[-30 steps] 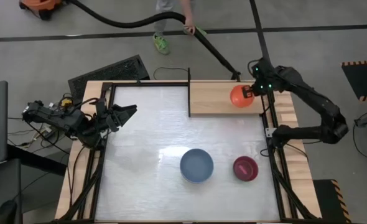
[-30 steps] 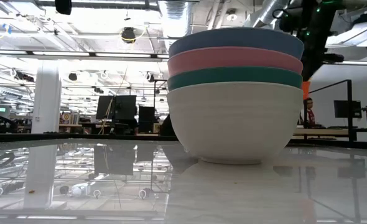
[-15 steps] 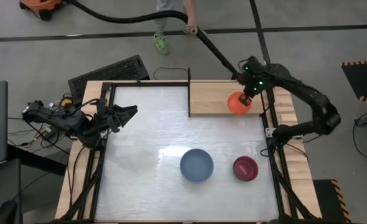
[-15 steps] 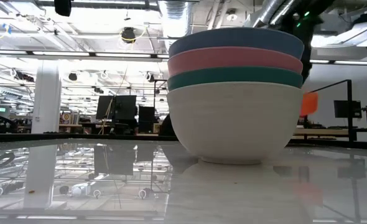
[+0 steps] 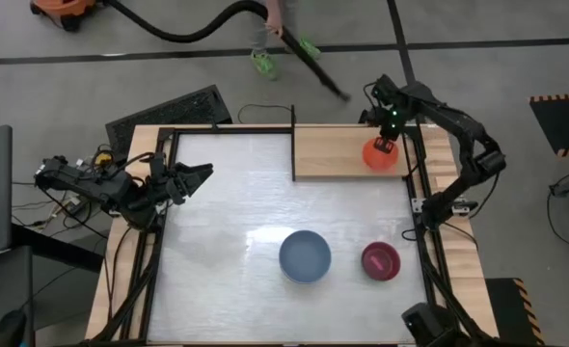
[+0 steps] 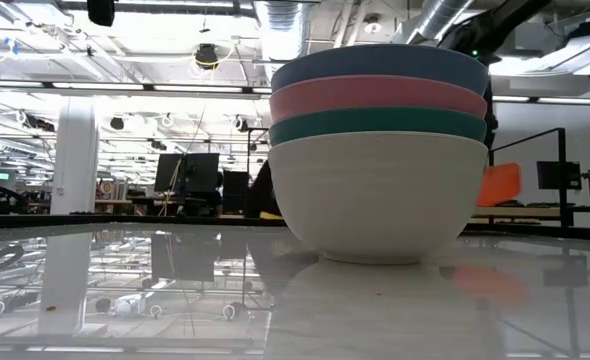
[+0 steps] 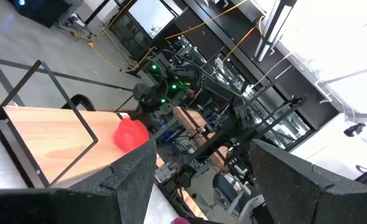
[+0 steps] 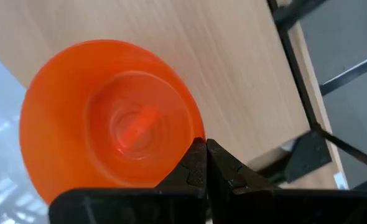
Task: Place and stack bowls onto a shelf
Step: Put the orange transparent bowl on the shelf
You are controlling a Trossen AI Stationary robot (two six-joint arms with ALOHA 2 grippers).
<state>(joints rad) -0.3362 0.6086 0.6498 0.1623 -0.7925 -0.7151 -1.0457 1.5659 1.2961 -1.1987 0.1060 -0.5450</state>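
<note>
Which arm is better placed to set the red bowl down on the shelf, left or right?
Right. The right gripper is already shut on the red bowl's rim, over the wooden shelf. The left gripper waits open at the table's far left edge.

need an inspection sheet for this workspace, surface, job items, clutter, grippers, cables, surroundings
surface: white tabletop with a wooden border, no spills seen
job items: orange-red bowl on the shelf; blue bowl tops a four-bowl stack, pink, teal and white beneath in the low view; maroon bowl beside it
clutter: nothing seen
grippers: right gripper pinches the orange-red bowl's rim over the shelf; left gripper waits open at the table's left edge
cables: wires bundled by the left arm's base
surroundings: black hose and a person's feet on the floor
</note>
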